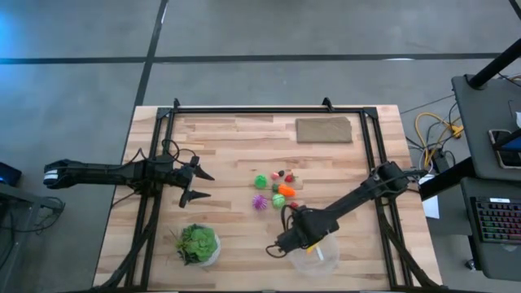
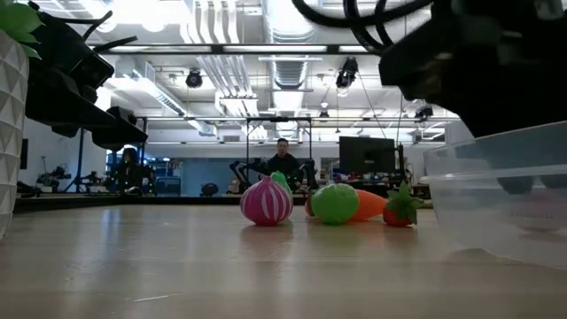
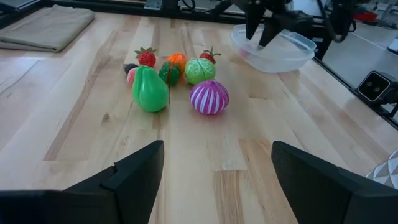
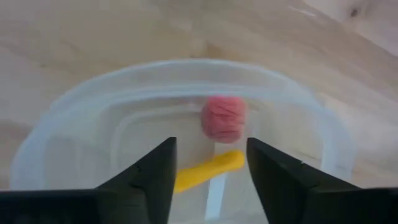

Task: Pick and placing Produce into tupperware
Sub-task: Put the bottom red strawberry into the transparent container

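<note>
The produce [image 1: 275, 192] lies in a cluster at the table's middle: a green pear [image 3: 150, 89], a magenta onion [image 3: 209, 98], a green round piece [image 3: 199, 71], strawberries and an orange piece. The clear tupperware [image 1: 316, 259] stands near the table's near edge. It holds a red piece [image 4: 224, 118] and a yellow piece [image 4: 208, 169]. My right gripper [image 4: 210, 149] hangs open above the tupperware's rim [image 4: 186, 68], fingers pointing down, holding nothing. My left gripper [image 1: 207, 185] is open and waits left of the produce, fingers toward it.
A leafy green bunch in a white bowl [image 1: 197, 244] stands left of the tupperware by the near edge. A folded tan cloth [image 1: 324, 129] lies at the far edge. Black frame rails [image 1: 159, 163] run along the table's sides. A person [image 2: 283, 159] sits far behind the table.
</note>
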Controlling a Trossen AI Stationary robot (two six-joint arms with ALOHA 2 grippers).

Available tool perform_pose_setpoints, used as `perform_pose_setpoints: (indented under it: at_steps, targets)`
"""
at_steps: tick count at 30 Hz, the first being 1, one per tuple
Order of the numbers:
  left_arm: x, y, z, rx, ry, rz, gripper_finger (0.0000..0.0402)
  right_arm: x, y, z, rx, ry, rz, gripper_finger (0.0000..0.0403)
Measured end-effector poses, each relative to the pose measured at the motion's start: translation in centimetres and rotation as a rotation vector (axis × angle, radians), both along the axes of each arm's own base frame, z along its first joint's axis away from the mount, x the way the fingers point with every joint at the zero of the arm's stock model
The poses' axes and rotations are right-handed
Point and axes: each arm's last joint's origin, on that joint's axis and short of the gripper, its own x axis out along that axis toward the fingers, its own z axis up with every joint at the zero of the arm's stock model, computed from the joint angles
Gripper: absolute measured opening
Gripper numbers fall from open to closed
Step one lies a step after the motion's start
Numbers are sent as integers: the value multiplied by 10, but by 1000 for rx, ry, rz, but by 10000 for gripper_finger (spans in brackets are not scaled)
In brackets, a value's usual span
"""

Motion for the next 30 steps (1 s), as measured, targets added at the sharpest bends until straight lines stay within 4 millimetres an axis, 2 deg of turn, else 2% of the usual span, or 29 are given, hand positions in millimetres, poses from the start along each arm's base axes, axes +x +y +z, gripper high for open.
perform_pose_setpoints:
  at_steps: [5, 8, 11, 15, 18, 22, 26, 30]
  targets:
    - [0, 0, 0, 0, 0, 0, 283, 3, 1, 11, 3, -21, 21, 247]
    - [0, 0, 0, 0, 0, 0, 283, 2, 0, 31, 5, -59, 32, 269]
    - [0, 0, 0, 0, 0, 0, 283, -1, -9, 57, 13, -78, 22, 281]
    - [0, 0, 0, 0, 0, 0, 283, 0, -33, 71, 11, -79, -23, 282]
    - [0, 0, 0, 0, 0, 0, 283, 9, -54, 69, 20, -88, -7, 279]
    - [0, 0, 0, 0, 0, 0, 283, 28, -75, 53, 30, -107, 48, 275]
    - [0, 0, 0, 0, 0, 0, 283, 43, -89, 33, 31, -100, 101, 274]
    - [0, 0, 0, 0, 0, 0, 283, 48, -96, 14, 26, -41, 157, 271]
